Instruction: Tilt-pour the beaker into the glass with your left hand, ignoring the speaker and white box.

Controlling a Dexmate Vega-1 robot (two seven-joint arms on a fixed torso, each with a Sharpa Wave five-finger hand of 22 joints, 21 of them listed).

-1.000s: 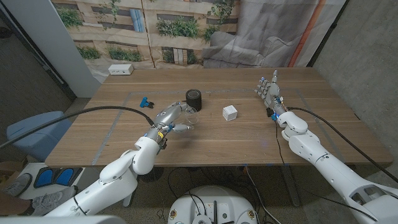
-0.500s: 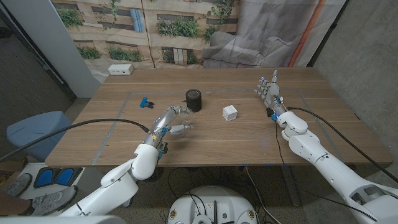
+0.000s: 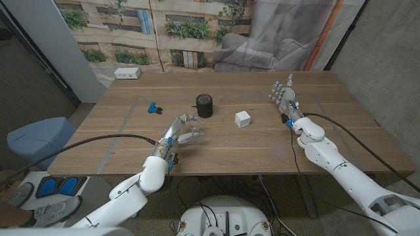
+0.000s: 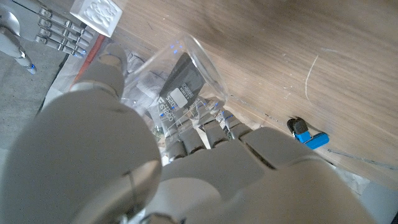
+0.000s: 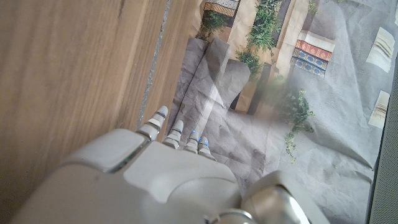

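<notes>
Your left hand (image 3: pixel 181 129) grasps the clear plastic beaker (image 4: pixel 180 81) between thumb and fingers, black cylindrical speaker (image 3: pixel 204 105) just beyond the fingertips; likely lift stage, next find the glass, unseen here; right hand (image 3: pixel 283 94) idles, fingers released.

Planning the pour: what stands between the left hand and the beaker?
Nothing visible does: the left hand grips the clear beaker. The black speaker stands just beyond them on the table.
</notes>
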